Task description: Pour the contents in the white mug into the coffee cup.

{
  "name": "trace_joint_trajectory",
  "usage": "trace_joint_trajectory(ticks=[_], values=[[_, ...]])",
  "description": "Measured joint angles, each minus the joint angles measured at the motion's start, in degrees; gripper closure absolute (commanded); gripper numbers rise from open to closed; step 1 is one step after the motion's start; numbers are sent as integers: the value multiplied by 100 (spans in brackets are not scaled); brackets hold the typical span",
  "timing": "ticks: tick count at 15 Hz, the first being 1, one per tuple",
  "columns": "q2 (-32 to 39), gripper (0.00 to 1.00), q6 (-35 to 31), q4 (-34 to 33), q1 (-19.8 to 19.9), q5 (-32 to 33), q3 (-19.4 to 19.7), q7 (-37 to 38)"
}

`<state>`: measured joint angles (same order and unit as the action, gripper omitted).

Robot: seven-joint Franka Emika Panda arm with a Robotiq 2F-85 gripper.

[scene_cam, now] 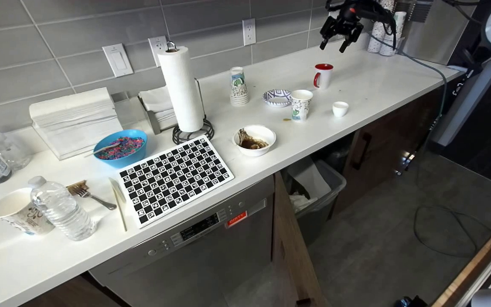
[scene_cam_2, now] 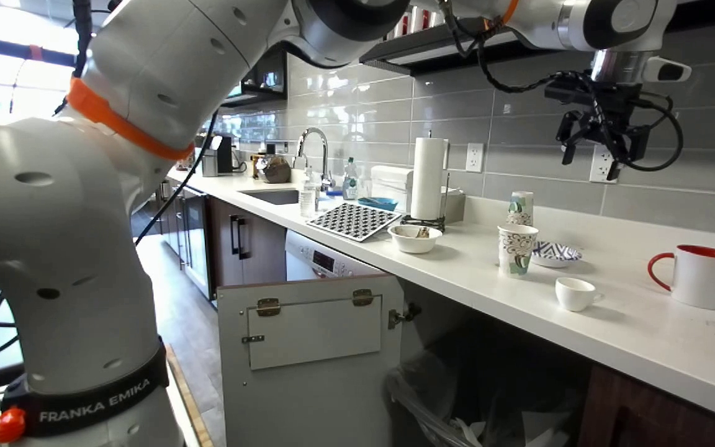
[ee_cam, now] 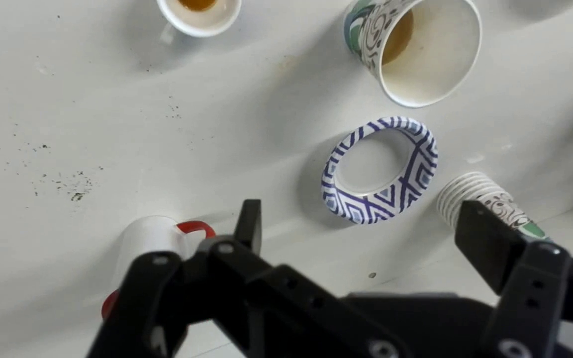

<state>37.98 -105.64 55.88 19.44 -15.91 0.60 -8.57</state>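
The white mug [scene_cam: 340, 109] is small and short and stands upright near the counter's front edge in both exterior views [scene_cam_2: 573, 297]. In the wrist view it is cut off at the top [ee_cam: 219, 22] and holds brown liquid. No red coffee cup with a white top edge is in view. A paper cup with a green mark [scene_cam: 301, 107] stands upright beside the white mug, brown liquid inside [ee_cam: 435, 59]. A white mug with red handle and inside [scene_cam_2: 704, 279] stands further along. My gripper [scene_cam: 333, 47] is open and empty, high above the counter [scene_cam_2: 590, 166].
A stack of paper cups [scene_cam: 239, 91] and a blue-patterned bowl [ee_cam: 418, 174] stand behind the paper cup. A white bowl with brown contents [scene_cam: 253, 152], a paper towel roll [scene_cam: 181, 89] and a checkered board [scene_cam: 177, 179] are farther along. An open cabinet door [scene_cam_2: 314, 385] hangs below.
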Motion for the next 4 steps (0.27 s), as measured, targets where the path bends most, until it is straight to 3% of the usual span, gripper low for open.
trace_joint_trajectory(ticks=[4], values=[[-326,0,0,460,0,0,-21,-198]])
